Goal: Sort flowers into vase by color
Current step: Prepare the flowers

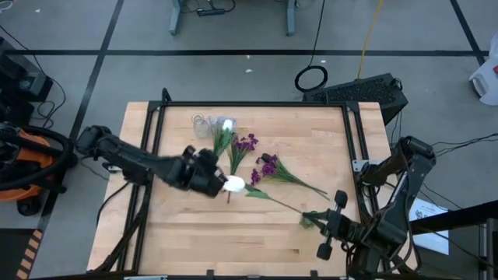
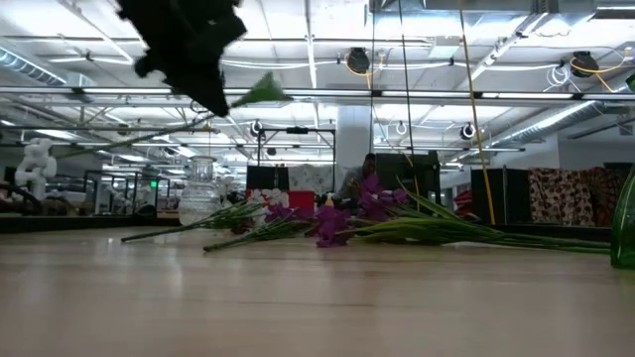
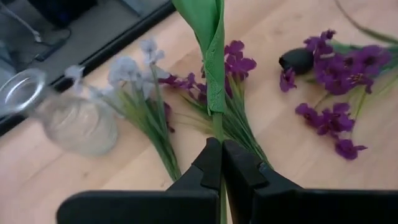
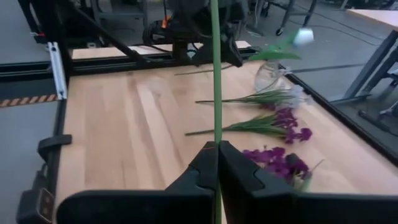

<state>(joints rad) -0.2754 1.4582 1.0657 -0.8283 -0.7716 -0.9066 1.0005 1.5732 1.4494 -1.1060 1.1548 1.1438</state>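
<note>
High view: two white tulip-like artificial flowers above the wooden desk [image 1: 194, 233], one in left gripper [image 1: 212, 183], one in right gripper [image 1: 325, 219]; both jaws clamped; clear glass vase [image 1: 204, 122] lies nearer the left arm.

Held above the middle of the surface [image 1: 187, 225] by two tools: two long stems [image 1: 272, 201], one in the left tool [image 1: 220, 185], one in the right tool [image 1: 320, 218] near the front right. Behind them, loose flowers [image 1: 261, 165] lying on the surface. Farther back left, a vase [image 1: 201, 122], just beside them.
</note>
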